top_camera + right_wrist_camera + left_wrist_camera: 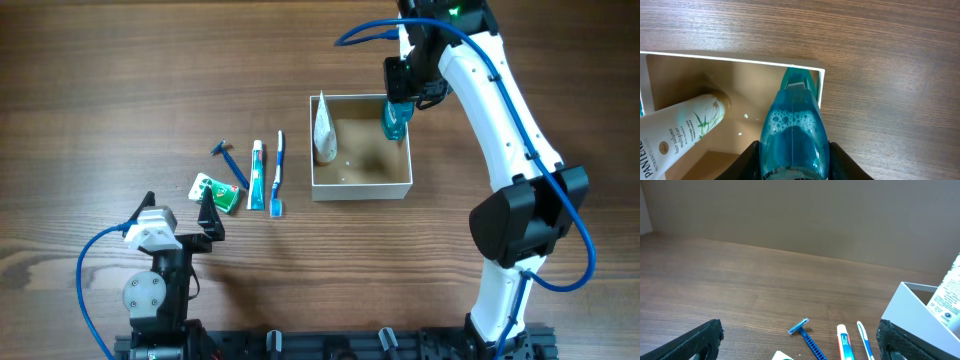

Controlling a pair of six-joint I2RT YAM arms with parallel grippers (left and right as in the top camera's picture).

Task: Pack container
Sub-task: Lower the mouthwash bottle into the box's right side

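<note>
1. Holding the teal bottle [792,125] clamped in my right claw [398,105], I hang it over the far right corner of the container [360,190], which sits just right of the tabletop's middle.
2. I cannot tell whether the bottle's base touches the cardboard floor yet.
3. I judge the best descent is straight down, hugging the right wall, well clear of the white tube [324,130] leaning at the left wall.
4. I should release only once the base rests, or the bottle may topple.
5. My left claw [210,212] gapes wide, holding nothing, toward the front left corner, beside the green packet [215,190].
</note>
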